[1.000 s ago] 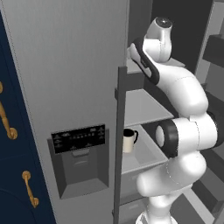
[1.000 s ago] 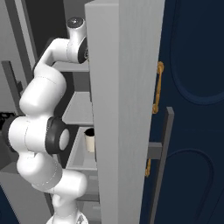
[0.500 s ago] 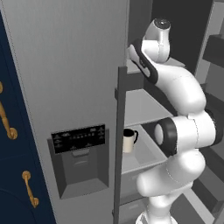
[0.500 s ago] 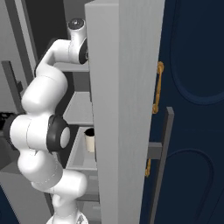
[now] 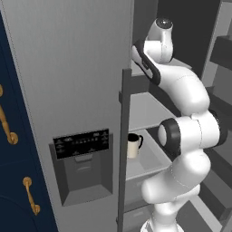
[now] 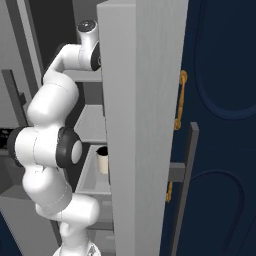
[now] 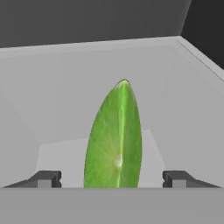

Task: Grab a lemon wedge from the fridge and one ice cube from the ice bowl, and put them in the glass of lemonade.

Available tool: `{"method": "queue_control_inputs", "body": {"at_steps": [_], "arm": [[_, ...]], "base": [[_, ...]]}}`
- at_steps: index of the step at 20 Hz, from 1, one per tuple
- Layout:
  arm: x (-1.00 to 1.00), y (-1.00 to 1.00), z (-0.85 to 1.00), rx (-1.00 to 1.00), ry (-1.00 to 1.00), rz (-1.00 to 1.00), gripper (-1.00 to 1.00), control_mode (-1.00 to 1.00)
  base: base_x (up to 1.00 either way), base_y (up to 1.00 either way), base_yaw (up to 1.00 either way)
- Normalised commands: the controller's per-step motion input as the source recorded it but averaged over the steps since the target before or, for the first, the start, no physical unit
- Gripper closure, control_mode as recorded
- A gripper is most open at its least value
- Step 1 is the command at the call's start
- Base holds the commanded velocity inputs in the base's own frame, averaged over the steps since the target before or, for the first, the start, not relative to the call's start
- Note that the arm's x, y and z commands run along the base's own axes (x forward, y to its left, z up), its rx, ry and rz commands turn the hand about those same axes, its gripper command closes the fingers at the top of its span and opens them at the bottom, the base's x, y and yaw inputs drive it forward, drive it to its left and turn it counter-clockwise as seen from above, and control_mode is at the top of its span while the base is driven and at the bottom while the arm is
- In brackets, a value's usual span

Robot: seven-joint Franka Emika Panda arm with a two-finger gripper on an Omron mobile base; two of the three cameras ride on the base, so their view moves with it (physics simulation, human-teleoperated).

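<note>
Against the pictures from a second ago, the arm has shifted slightly; fridge (image 5: pixel 68 81) and mug (image 5: pixel 133 145) sit as before.

Arm rises from the base, elbow bent at mid height, and reaches up and far into the open fridge at an upper shelf (image 5: pixel 149 106); the hand is hidden behind the door edge.

Hand view: gripper (image 7: pixel 113 179) spread wide, fingertips (image 7: pixel 46 179) well apart on either side of the lemon wedge (image 7: pixel 117 138), not touching it. Wedge stands upright, point up, on the pale shelf floor.
</note>
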Motion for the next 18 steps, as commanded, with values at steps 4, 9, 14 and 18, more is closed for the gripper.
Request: {"method": "queue_control_inputs", "body": {"at_steps": [4, 9, 14, 18], "arm": [[-0.03, 0.00, 0.00, 0.00, 0.00, 0.00, 1.00, -1.00], [-0.15, 0.00, 0.00, 0.00, 0.00, 0.00, 1.00, -1.00], [-0.90, -0.07, 0.00, 0.03, -0.06, 0.00, 1.00, -1.00], [-1.00, -0.12, 0.00, 0.06, -0.11, 0.00, 1.00, -1.00]], "base": [[0.00, 0.00, 0.00], [0.00, 0.00, 0.00], [0.00, 0.00, 0.00], [0.00, 0.00, 0.00]]}}
